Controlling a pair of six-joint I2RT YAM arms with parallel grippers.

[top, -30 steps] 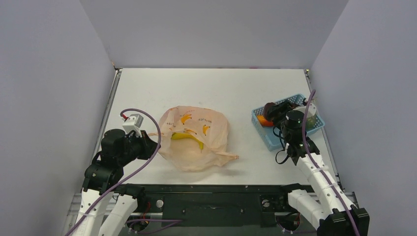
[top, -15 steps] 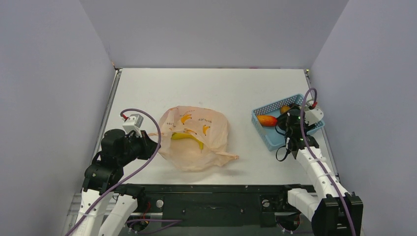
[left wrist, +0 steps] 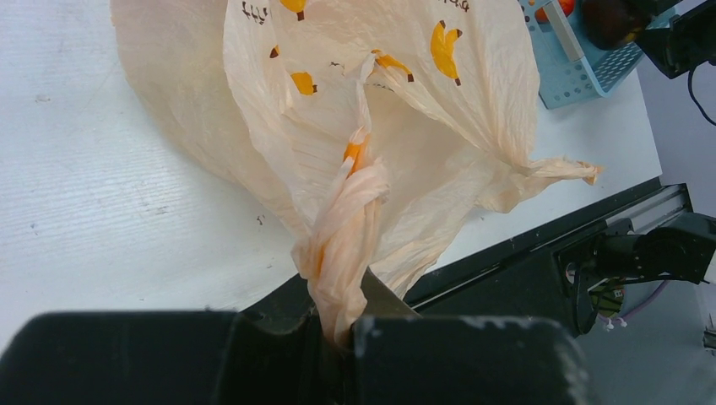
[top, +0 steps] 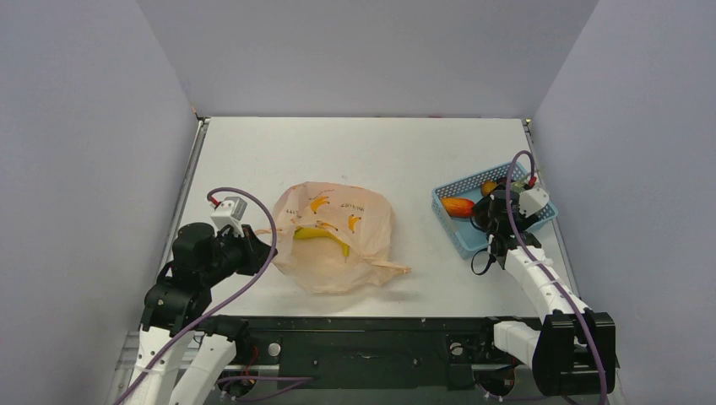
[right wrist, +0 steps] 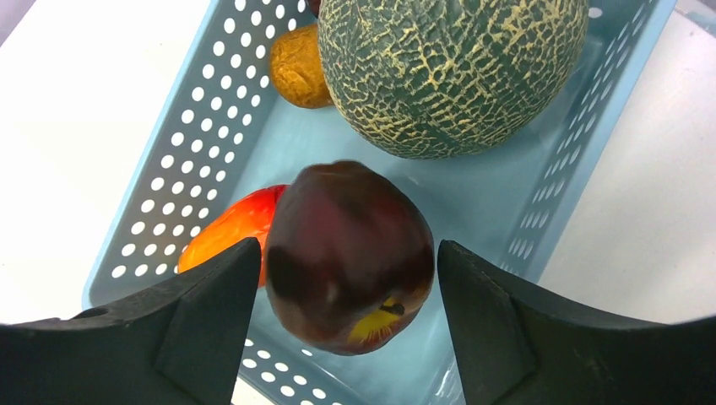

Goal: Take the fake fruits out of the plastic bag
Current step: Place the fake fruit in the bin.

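The peach-orange plastic bag (top: 338,236) printed with bananas lies on the table left of centre, with a yellow banana (top: 322,235) showing through it. My left gripper (top: 257,245) is shut on the bag's twisted handle (left wrist: 342,253) at its left edge. My right gripper (top: 490,213) is over the light blue basket (top: 460,245) with its jaws open. A dark maroon fruit (right wrist: 350,253) sits between the spread fingers (right wrist: 211,312), with a gap on each side. A ribbed green melon (right wrist: 452,67), a red-yellow mango (right wrist: 224,232) and a brownish-orange fruit (right wrist: 300,67) lie in the basket (right wrist: 194,143).
The basket stands near the table's right edge, close to the right wall. The black front rail (top: 363,333) runs along the near edge, just below the bag's loose right handle (top: 393,268).
My right gripper has swung down over the basket with the maroon fruit and opened its jaws around it. The left gripper and the bag have stayed put.
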